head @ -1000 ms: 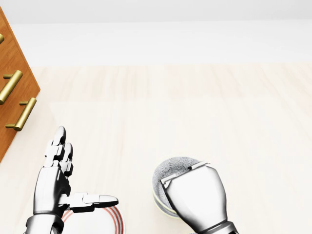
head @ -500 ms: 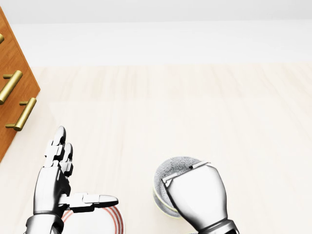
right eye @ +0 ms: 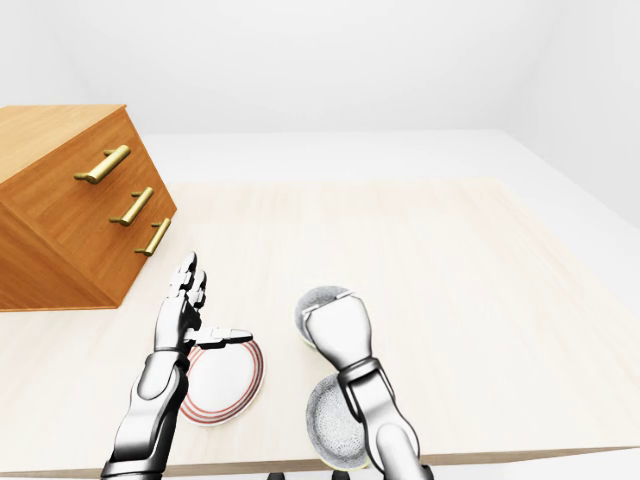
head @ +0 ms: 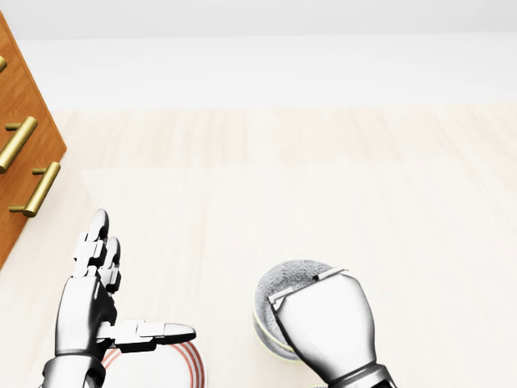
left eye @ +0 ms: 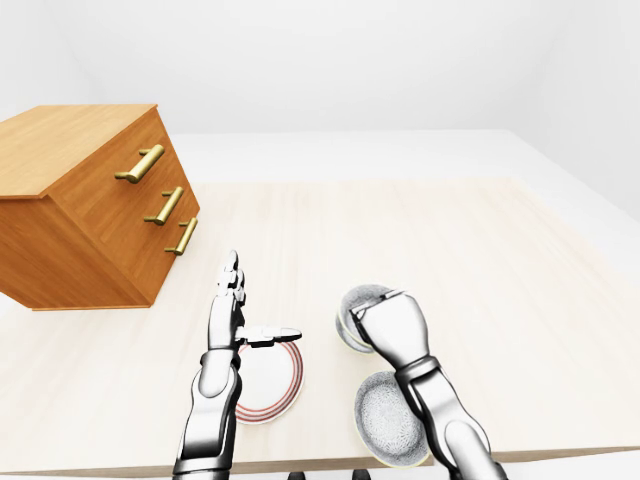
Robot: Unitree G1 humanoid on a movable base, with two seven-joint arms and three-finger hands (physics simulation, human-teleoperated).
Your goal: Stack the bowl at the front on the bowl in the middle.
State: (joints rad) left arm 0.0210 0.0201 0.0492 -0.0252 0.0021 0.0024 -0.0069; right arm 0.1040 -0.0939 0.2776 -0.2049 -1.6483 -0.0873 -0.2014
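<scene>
In left-eye view the lower grey bowl (left eye: 385, 425) sits at 6 o'clock, right by the table (left eye: 480, 260) edge. The upper grey bowl (left eye: 356, 300), at 12 o'clock from it, is partly under the right hand (left eye: 392, 325); its fingers are hidden, so I cannot tell the grip. The left hand (left eye: 228, 325), fingers straight & thumb spread wide, stands over the red-ringed bowl (left eye: 272, 390) at 9 o'clock. The cabinet (left eye: 90, 200) is at 10 o'clock, well apart. Bare tabletop stretches from 12 to 3 o'clock.
</scene>
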